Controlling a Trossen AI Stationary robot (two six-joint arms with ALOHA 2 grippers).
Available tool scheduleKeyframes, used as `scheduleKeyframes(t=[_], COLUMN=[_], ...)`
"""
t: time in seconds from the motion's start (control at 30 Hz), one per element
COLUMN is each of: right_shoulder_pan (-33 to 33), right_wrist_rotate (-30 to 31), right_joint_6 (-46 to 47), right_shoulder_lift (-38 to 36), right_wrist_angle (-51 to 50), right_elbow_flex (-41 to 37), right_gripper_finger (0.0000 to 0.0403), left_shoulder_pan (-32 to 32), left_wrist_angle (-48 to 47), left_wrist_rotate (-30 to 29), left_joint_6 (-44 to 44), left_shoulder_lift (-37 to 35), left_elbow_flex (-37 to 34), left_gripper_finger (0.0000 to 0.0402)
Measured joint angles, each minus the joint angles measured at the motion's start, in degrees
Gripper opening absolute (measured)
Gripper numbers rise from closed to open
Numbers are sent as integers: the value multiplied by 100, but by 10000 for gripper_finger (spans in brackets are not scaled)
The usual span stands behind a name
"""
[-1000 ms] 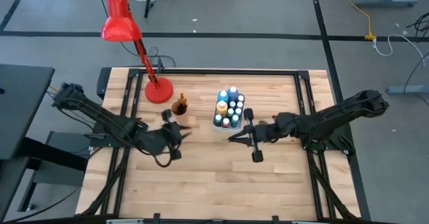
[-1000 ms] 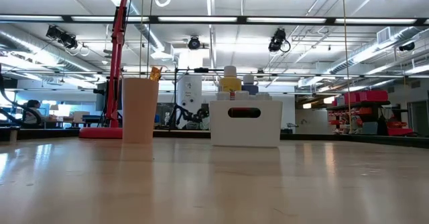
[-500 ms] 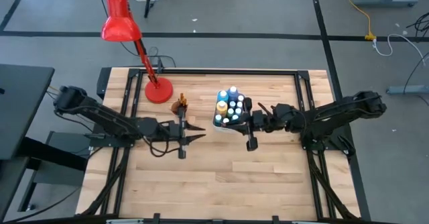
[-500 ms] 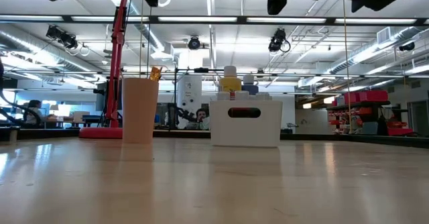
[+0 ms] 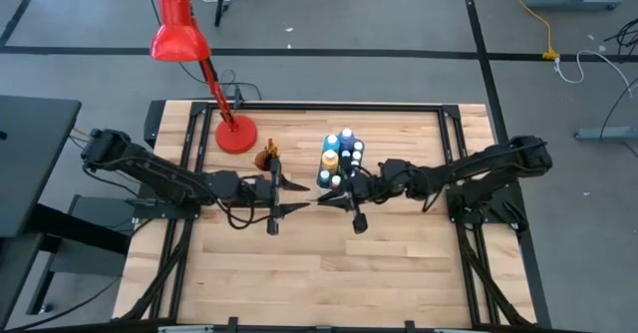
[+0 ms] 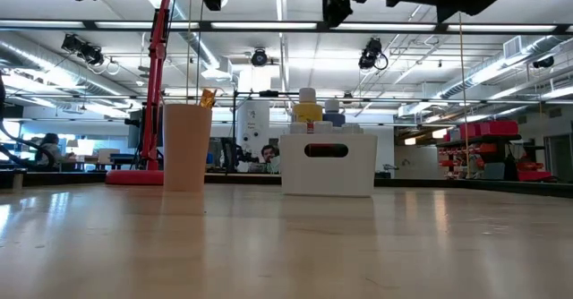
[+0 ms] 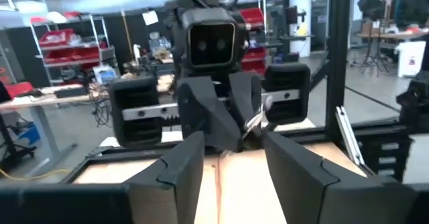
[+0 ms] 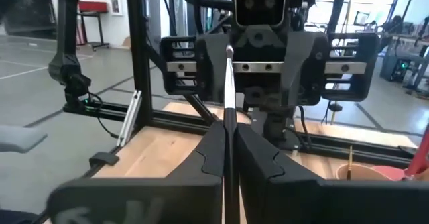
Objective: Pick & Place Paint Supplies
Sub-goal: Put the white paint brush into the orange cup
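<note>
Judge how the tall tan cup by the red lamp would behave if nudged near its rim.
The cup stands taller than it is wide, so a push near the rim would probably tip it. It looks thin-walled, so likely light and easily squashed. A low push might slide it over the smooth table.
</note>
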Motion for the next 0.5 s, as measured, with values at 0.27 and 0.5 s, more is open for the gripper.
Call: scheduleKeyframes(t=[0.27,0.5], right_shoulder_pan=[-2,-2], right_wrist_rotate=[0,4], right_joint_6=[159,92], right_shoulder_lift=[451,582], right_wrist_angle=[-122,-74], right_elbow_flex=[358,403], right_gripper_finger=[19,19], left_shoulder_pan=[-68,-68], left_wrist_angle=[-105,-147], left_wrist_rotate=[231,226], left_joint_6=[45,166], left_shoulder_lift=[2,2], left_elbow_flex=[-4,-4], left_gripper_finger=[172,157])
